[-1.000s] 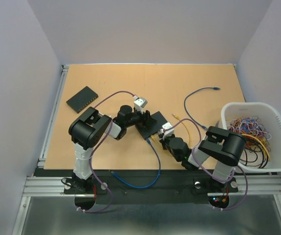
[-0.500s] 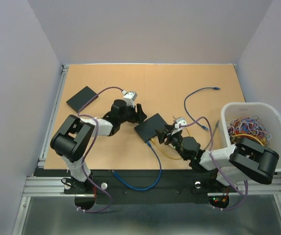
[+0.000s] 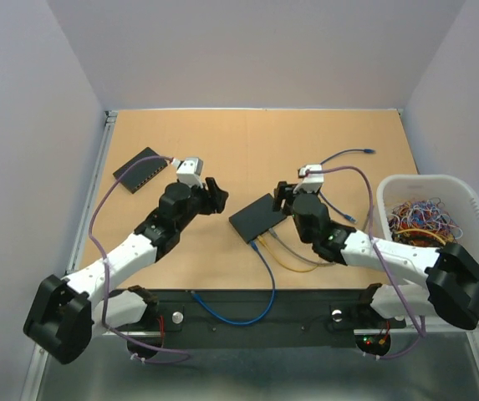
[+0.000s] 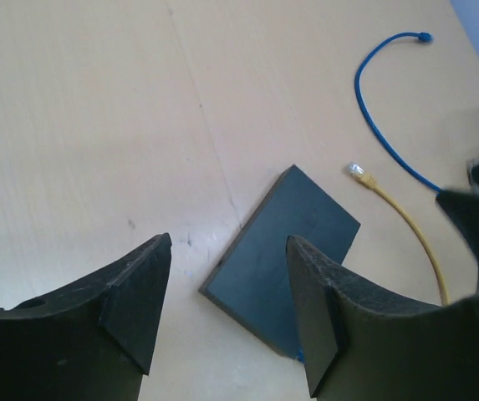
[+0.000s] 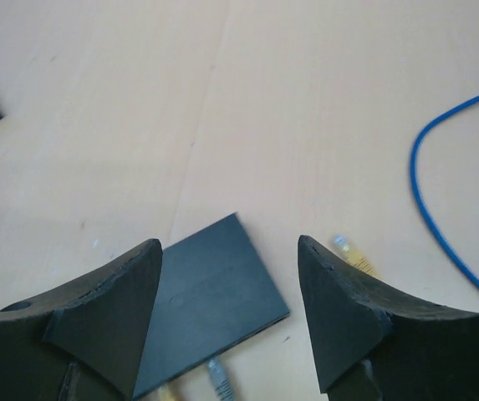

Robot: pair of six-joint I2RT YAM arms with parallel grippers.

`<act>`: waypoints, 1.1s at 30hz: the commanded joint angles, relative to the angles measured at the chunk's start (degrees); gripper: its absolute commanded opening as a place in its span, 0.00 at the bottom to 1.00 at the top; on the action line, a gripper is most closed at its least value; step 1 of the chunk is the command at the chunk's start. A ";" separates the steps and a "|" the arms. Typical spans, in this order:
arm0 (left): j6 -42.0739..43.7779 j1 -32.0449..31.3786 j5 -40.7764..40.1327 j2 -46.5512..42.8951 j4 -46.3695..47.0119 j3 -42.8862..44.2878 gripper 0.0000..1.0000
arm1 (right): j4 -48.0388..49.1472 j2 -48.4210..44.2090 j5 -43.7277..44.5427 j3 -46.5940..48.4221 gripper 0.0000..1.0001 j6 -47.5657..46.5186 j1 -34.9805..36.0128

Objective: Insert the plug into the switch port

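Note:
The dark switch (image 3: 256,219) lies flat at mid-table and shows in both wrist views (image 4: 293,251) (image 5: 210,305). A grey plug (image 5: 219,378) meets its near edge, next to a yellow one (image 5: 167,393) and a blue cable (image 3: 266,267). Just left of the switch, my left gripper (image 3: 219,197) (image 4: 226,244) hovers open with nothing in it. Over the switch's right corner, my right gripper (image 3: 280,200) (image 5: 229,246) is also open and holds nothing.
A second switch (image 3: 141,170) lies at the far left. A loose yellow plug (image 5: 348,251) and a loose blue cable (image 3: 343,159) lie right of the middle switch. A white basket (image 3: 427,180) of tangled cables stands at the right edge.
The right gripper has opened, let go at the switch's near edge and moved up over its right corner. The left gripper has drawn back leftward off the switch.

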 commanded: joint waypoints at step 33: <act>-7.17 -12.42 -18.58 -18.15 -3.91 -17.12 0.62 | -32.35 55.84 -16.60 60.37 0.82 10.10 -50.07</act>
